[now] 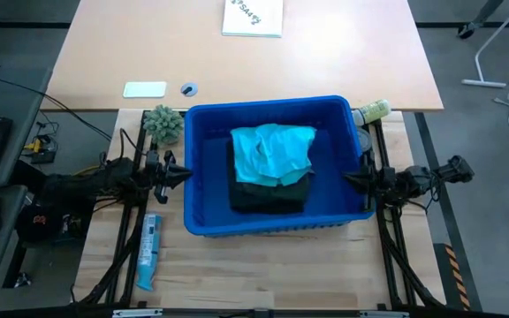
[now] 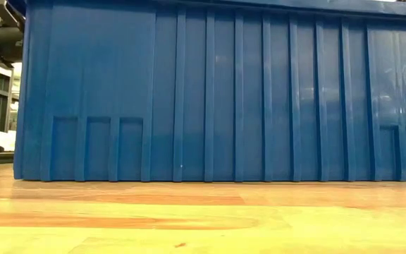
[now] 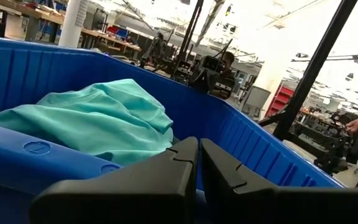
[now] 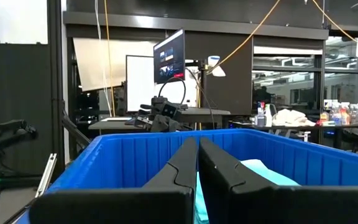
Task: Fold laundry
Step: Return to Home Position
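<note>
A blue plastic bin (image 1: 203, 168) stands mid-table and holds the laundry: a turquoise garment (image 1: 272, 152) lies crumpled on top of a dark green folded pile (image 1: 268, 196). The turquoise cloth (image 3: 98, 118) also shows in the left wrist view, and a strip of it (image 4: 260, 169) in the right wrist view. My left gripper (image 1: 186, 173) waits shut at the bin's left wall, outside it. My right gripper (image 1: 347, 179) waits shut at the bin's right wall. Both point level toward the bin and hold nothing.
A grey-green succulent plant sits by the bin's far left corner. A blue packet (image 1: 148, 252) lies on the table near the left front. A pale green bottle lies on its side at the bin's far right corner. The bin's ribbed wall (image 2: 217, 92) fills the low view.
</note>
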Available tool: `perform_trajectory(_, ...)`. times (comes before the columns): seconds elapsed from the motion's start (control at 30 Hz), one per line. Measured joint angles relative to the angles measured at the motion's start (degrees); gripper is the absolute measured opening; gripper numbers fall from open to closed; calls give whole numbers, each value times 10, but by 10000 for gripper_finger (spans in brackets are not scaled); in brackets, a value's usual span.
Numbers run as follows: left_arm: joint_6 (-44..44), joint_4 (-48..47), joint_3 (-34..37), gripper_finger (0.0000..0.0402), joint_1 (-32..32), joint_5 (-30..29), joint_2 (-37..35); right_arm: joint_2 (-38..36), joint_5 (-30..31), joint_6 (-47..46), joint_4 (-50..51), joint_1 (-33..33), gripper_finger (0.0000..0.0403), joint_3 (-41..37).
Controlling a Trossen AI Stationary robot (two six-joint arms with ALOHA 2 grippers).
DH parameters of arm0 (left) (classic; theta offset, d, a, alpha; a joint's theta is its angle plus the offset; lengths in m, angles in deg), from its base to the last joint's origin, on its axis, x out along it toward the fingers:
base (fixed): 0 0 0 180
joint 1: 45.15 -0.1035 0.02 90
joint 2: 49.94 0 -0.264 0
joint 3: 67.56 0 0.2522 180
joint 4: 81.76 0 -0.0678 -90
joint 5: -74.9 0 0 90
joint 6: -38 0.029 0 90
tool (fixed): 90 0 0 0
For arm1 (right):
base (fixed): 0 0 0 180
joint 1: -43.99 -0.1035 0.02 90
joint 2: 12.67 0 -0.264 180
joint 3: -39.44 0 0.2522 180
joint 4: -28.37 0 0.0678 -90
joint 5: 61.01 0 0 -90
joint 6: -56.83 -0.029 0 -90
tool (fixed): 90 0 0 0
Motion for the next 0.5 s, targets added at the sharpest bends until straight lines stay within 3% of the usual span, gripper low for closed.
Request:
perform_trajectory(0.13,-1,21,4,0,5,-18,0,0,0,0,-14,0,0,-2)
perform_trajectory(0.3,-2,147,8,0,4,-74,4,3,2,1,-71,0,0,-5)
perform_trajectory(0.5,-2,240,7,0,5,-74,3,3,3,1,-85,0,0,-1)
